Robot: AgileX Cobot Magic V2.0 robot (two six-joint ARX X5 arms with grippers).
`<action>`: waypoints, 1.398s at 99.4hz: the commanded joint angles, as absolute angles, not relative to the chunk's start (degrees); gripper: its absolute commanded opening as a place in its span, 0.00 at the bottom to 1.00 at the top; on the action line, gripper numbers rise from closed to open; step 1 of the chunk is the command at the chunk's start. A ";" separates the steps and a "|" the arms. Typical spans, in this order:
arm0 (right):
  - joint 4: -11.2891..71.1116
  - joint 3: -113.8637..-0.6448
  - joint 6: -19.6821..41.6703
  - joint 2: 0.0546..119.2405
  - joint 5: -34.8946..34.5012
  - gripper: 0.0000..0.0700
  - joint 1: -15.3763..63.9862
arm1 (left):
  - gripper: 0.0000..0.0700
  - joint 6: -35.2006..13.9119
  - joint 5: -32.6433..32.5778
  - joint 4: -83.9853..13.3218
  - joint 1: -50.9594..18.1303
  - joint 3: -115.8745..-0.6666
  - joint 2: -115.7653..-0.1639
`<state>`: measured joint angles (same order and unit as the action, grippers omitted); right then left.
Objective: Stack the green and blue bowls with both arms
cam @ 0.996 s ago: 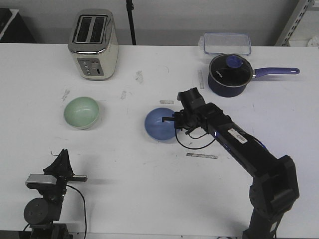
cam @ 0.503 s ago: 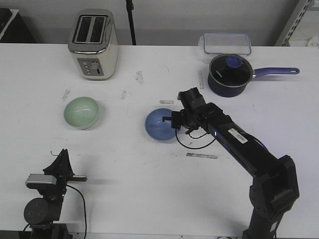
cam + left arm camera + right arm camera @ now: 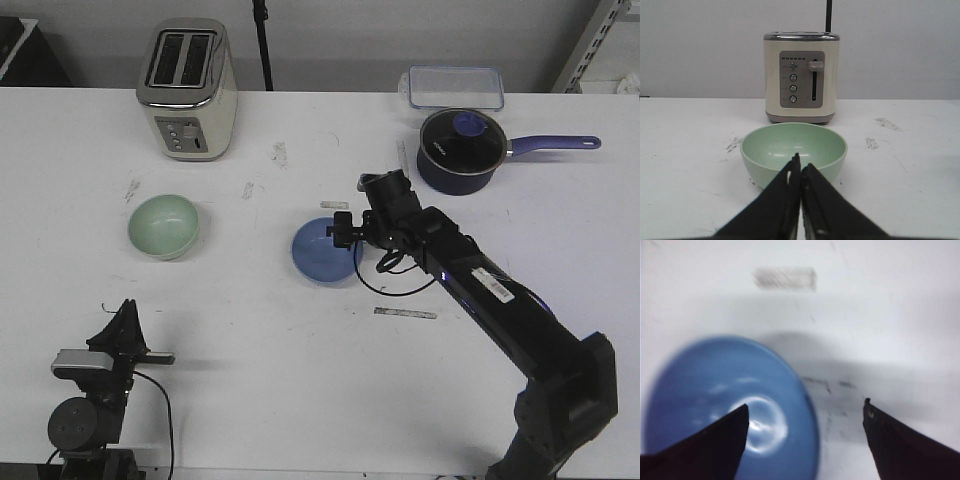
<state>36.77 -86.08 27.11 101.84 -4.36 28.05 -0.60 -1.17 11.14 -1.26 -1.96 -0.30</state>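
The pale green bowl sits upright on the left of the white table; in the left wrist view this green bowl lies just past my left gripper, which is shut and empty. That left gripper stays low near the front edge. The blue bowl rests mid-table. My right gripper is open at its right rim. In the blurred right wrist view, one finger of the right gripper is over the blue bowl and the other over bare table, with the rim between them.
A cream toaster stands at the back left, behind the green bowl. A dark saucepan with a purple handle and a clear lidded box are at the back right. Short tape strips lie on the table.
My right gripper has risen a little and opened wide over the blue bowl's rim. Both bowls and the left arm are where they were.
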 commanded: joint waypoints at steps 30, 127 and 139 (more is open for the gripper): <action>21.15 -76.53 11.51 88.66 3.22 0.24 25.80 | 0.00 -0.69 -1.15 12.03 -1.23 -0.67 -0.19; -6.37 -24.27 4.82 33.78 -1.52 0.02 -2.90 | 0.00 -0.69 -1.15 12.03 -1.23 -0.67 -0.19; -6.26 -22.72 4.82 30.39 -1.52 0.02 -1.17 | 0.00 -0.69 -1.15 12.01 -1.23 -0.67 -0.19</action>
<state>-5.45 -22.96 3.77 31.31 -1.48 -1.91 -0.62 -1.17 11.14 -1.26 -1.96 -0.30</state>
